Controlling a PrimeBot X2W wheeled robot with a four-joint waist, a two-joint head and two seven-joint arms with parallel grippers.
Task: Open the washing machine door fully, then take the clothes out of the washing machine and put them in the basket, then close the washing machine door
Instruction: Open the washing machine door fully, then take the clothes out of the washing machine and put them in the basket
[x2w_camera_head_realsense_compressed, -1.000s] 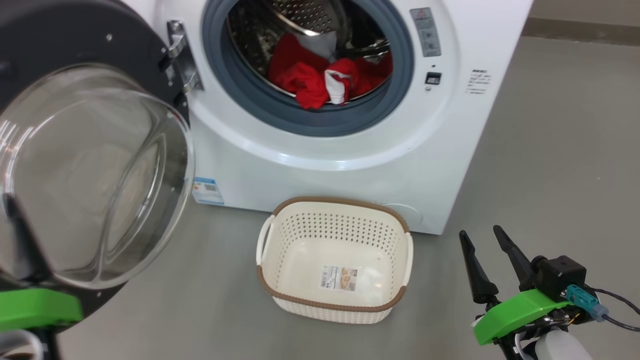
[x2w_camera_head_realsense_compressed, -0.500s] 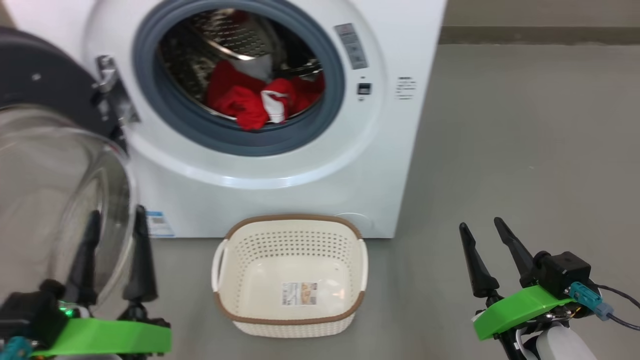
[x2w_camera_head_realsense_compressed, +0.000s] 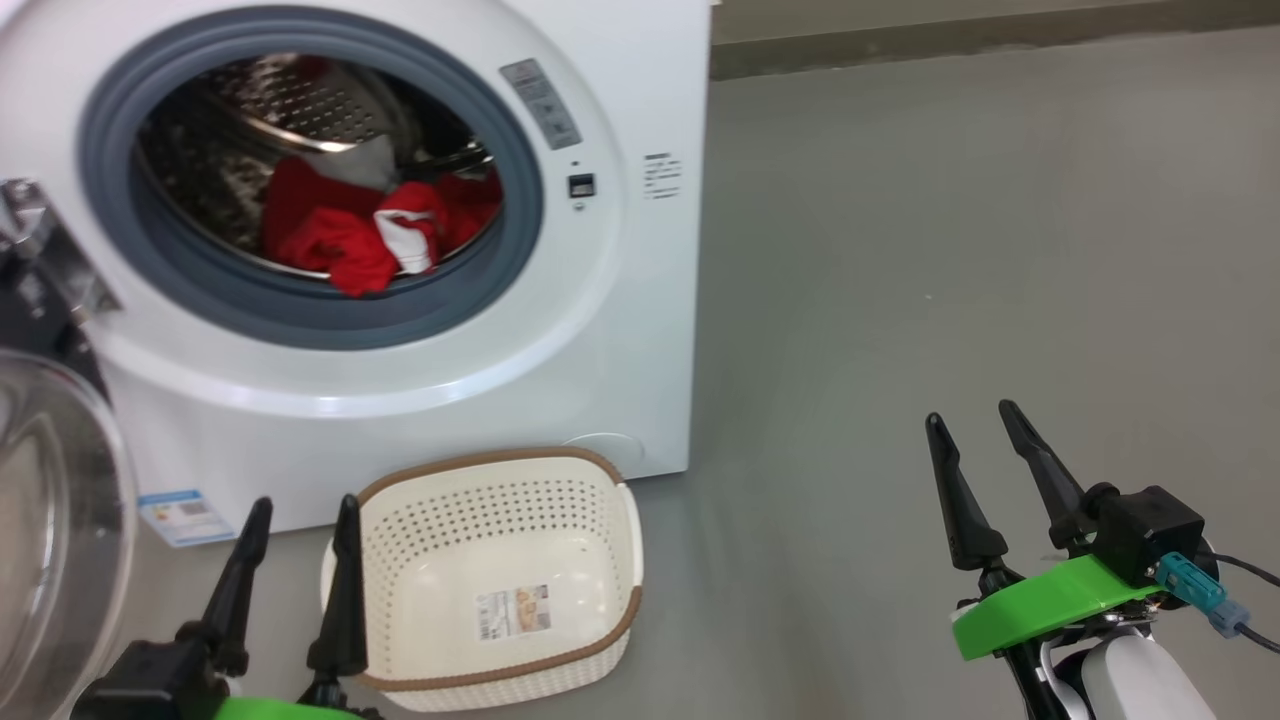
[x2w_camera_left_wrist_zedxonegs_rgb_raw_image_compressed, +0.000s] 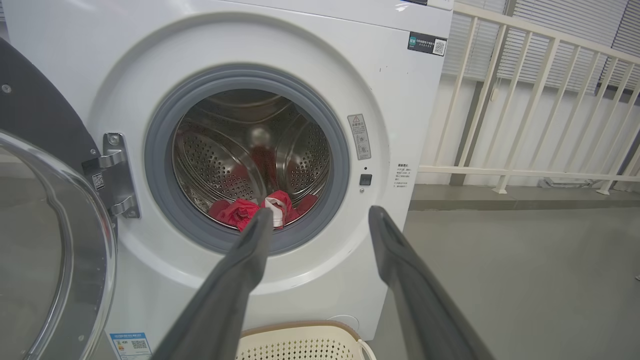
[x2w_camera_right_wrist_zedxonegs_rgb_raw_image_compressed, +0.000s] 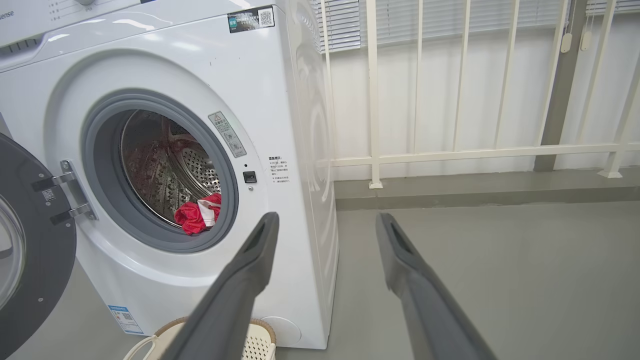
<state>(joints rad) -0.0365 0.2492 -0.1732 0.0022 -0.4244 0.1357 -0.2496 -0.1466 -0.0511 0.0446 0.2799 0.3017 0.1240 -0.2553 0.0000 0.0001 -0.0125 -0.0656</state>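
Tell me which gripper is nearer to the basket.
Left. The left gripper, open, stands at the left edge of the basket, one finger overlapping its rim in the head view. The right gripper, also open, is far off to its right, over the floor.

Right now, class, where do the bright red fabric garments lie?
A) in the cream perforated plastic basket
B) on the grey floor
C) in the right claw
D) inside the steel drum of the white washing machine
D: the bright red fabric garments lie bunched in the perforated steel drum of the white front-loading washing machine; the cream perforated plastic basket holds no cloth.
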